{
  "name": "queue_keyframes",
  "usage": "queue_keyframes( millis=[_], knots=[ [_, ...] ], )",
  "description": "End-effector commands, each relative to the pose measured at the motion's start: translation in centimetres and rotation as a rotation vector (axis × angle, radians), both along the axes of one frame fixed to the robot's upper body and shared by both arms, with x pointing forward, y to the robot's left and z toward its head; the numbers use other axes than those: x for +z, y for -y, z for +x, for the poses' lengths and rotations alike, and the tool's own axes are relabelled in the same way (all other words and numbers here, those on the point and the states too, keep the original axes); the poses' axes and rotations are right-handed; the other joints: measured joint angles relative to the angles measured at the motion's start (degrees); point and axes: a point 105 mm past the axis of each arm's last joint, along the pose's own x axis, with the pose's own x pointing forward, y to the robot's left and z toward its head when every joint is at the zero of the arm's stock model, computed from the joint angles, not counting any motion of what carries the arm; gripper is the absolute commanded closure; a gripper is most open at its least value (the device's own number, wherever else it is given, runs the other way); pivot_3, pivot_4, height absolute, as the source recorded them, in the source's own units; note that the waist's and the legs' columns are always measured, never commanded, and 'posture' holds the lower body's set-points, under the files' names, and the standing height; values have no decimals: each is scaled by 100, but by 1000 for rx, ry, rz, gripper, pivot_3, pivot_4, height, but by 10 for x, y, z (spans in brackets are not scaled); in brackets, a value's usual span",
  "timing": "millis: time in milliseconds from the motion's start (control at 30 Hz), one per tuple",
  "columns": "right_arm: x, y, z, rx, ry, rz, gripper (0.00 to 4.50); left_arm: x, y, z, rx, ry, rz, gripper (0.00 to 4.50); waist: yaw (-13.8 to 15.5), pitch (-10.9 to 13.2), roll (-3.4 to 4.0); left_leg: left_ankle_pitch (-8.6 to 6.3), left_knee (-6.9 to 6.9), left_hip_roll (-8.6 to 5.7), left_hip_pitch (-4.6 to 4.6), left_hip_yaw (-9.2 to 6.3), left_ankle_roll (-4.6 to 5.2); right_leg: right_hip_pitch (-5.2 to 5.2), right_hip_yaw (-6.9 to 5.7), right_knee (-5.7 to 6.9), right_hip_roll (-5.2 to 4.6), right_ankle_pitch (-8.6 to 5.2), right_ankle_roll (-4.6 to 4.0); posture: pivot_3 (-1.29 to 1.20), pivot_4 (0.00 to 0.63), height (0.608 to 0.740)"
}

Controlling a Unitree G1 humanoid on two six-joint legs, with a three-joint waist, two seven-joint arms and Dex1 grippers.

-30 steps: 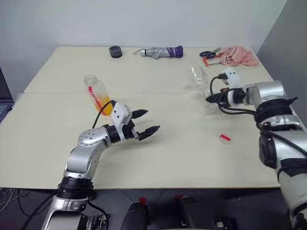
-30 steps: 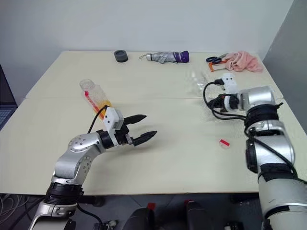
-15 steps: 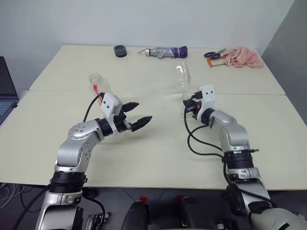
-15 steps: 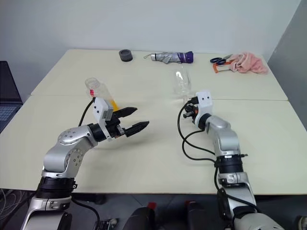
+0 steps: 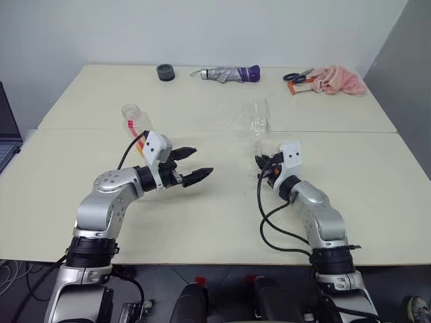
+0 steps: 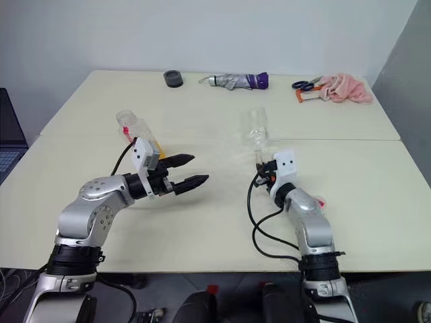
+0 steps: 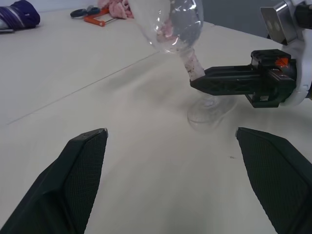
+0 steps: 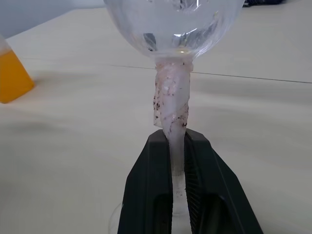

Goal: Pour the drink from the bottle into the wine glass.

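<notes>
**benchwatcher:** Orange is what to track here. The drink point(image 8: 12, 80) sits low in the small clear plastic bottle with the red label strip point(image 5: 137, 125), and that bottle stands on the cream table point(image 5: 222, 215), leaning a bit, just behind the left gripper point(image 5: 191, 165). That gripper hangs with its two black fingers spread wide and nothing between them, pointing across the table toward the glass, so the bottle is behind and to the outer side of its tips, not ahead of them. The left arm is clearly the nearer one. My guess is the wrist has to swing back toward the bottle before it can close on the body.

**glassjaw:** And the clear stemmed wine glass point(image 5: 257, 121)?

**benchwatcher:** About mid-table, between the two arms. The right gripper point(image 8: 178, 146) is clamped on its thin stem, low down near the foot. The bowl tips away toward the far edge, so the long axis isn't upright. I can't tell if the foot rests flat or is lifted.

**glassjaw:** Do the views differ much?

**benchwatcher:** Yeah. The right wrist view shows the stem pinched tight between the pads, plus a pale speckled wrap around the upper stem. The head views give the layout: bottle and glass well apart. The left wrist view faces the glass.
</notes>
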Motion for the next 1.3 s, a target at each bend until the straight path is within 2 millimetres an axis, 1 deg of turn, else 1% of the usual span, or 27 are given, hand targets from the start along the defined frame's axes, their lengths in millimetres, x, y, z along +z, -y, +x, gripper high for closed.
queue_keyframes(
  millis=[33,167,267,367,500,700,800,933,1067,1167,1300],
  knots=[
    [-16,-1,-7,10,-37,-24,4420,12,1,-2,-29,34,9,0,-2,-1,-1,0,0,0,2,0,0,2,0,0,0,0,0,0,150,740],
    [-19,-2,-12,38,-15,-42,4420,11,1,-3,-40,26,14,0,-3,-2,-3,0,0,-1,8,0,0,7,-1,-1,4,-1,1,0,150,740],
    [-25,2,-15,30,-12,-70,4420,11,0,-5,-47,21,20,0,-4,-3,-4,0,1,-1,8,1,0,7,0,0,4,-1,1,0,150,740],
    [-28,2,-21,42,9,-79,4420,11,-2,-7,-56,19,24,0,-3,-3,-5,0,0,-1,8,-1,0,7,-1,0,6,-1,1,0,150,740],
    [-27,0,-24,53,24,-58,4420,12,-2,-11,-71,34,27,0,-6,-3,-5,0,1,-1,9,1,0,8,1,-1,6,-1,1,0,150,740],
    [-8,-1,-22,53,140,-46,4420,17,-4,-19,-77,80,28,0,-8,-3,-5,0,1,1,10,1,-1,7,2,-1,8,-1,1,0,150,740],
    [6,-4,-21,64,219,-29,4420,17,-9,-22,-50,103,47,0,-17,-2,-4,0,0,1,9,2,-1,6,4,-1,8,-1,1,0,150,740],
    [23,-13,-19,109,310,-21,4420,21,-18,-21,38,122,20,0,-21,-2,-4,0,1,3,7,1,-1,4,4,-1,6,-1,1,0,150,740],
    [38,-22,-14,146,396,-24,4420,24,-23,-23,84,141,-2,0,-22,-2,-4,0,0,3,7,1,-1,4,3,-1,6,-1,1,0,150,740],
    [39,-36,-5,192,406,-26,4420,28,-27,-25,112,143,-19,0,-26,-2,-4,0,1,5,7,2,-1,4,4,-1,2,0,1,0,150,740],
    [31,-57,9,256,384,-41,4420,31,-34,-24,161,158,-12,0,-36,-2,-4,0,1,3,9,3,-1,4,4,0,0,0,0,0,150,740]
  ],
)
